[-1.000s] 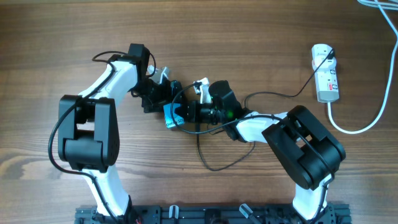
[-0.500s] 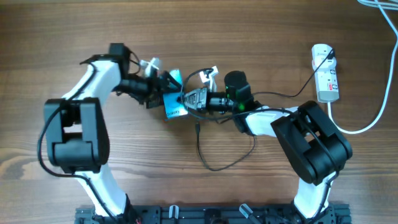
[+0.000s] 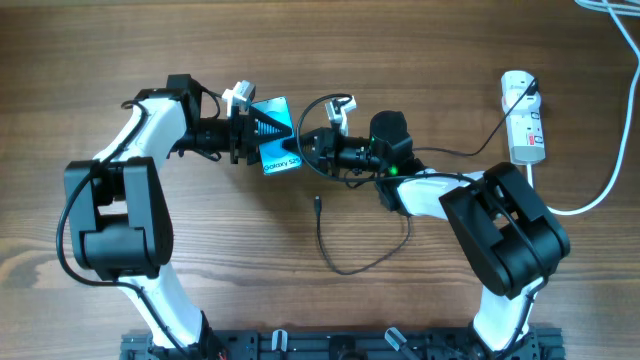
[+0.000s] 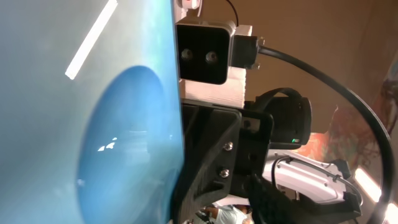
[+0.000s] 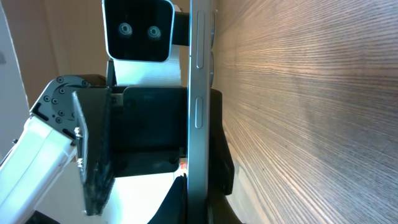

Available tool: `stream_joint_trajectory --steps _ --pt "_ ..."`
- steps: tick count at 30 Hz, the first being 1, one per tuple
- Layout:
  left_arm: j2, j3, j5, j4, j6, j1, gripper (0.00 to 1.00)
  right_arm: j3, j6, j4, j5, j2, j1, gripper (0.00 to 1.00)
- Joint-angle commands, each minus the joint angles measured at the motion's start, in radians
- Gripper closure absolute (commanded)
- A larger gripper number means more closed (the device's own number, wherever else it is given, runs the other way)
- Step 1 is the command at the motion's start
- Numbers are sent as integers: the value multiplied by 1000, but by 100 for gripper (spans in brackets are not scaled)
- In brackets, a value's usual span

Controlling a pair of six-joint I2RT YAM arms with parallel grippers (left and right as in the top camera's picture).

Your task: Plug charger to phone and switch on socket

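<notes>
- The phone is off the surface, held tilted between the two grippers near the middle of the overhead view. Its cyan screen faces up, and the white strip with dark text is at the end nearer the camera base.
- The left gripper reaches in from the left and is closing on the phone. In the right wrist view its black body straddles the phone's thin edge, with its white wrist camera above.
- The right gripper meets the phone from the opposite side. In its own view the phone stands edge-on in the centre and runs down between two dark finger shapes at the bottom of the frame, so it appears closed on the phone.
- In the left wrist view the screen fills the left half of the frame, very close, and the right arm's camera and black gripper body are just past the phone's edge.
- The charger is not joined to the phone. Its connector tip lies free on the surface below the grippers. The thin black cable loops from there under the right arm and runs on to the right.
- The black plug sits in the top end of the socket.
- The socket lies at the far right, well apart from the phone. I cannot tell its switch position.
- A thick white cord curves away from the socket's lower end.
</notes>
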Motion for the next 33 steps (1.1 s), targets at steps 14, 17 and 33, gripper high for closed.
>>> stream_joint_trajectory --steps 14,17,33 --pt "-27 3 148 82 34 -2 62 13 -61 -94 -115 2 23 96" --pt "-27 3 148 99 34 -2 64 13 -78 -99 -147 2 23 96" --pt "-27 3 90 79 -73 1 96 13 -88 -37 -320 2 -27 41"
